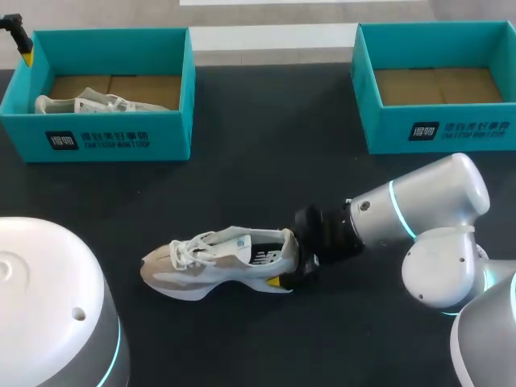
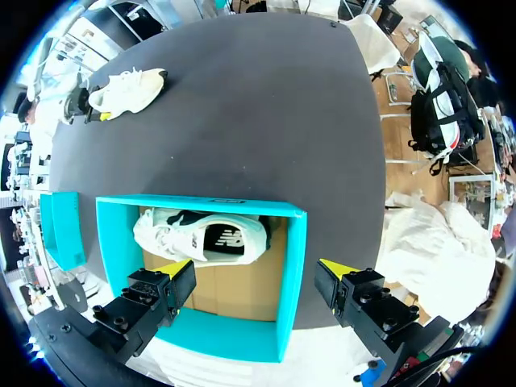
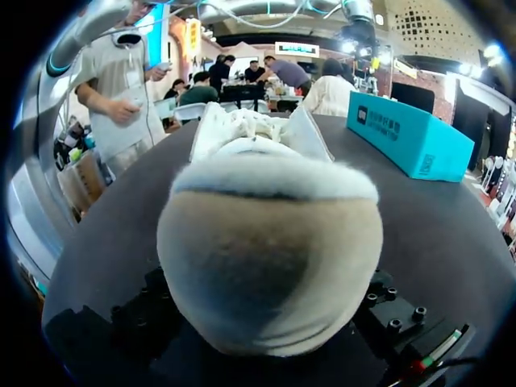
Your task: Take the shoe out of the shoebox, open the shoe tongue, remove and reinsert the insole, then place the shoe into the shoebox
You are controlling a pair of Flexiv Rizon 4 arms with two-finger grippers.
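A beige and white shoe lies on its sole in the middle of the dark table, toe to the left. My right gripper is at its heel. In the right wrist view the heel fills the space straight ahead and hides the grip. A second pale shoe lies inside the teal shoebox at the back left. My left gripper hangs open above that box, over the shoe inside, touching nothing. The left wrist view also takes in the shoe on the table.
A second teal shoebox stands at the back right with only its cardboard floor showing. My left arm's white base takes up the front left corner. My right arm's body lies over the front right.
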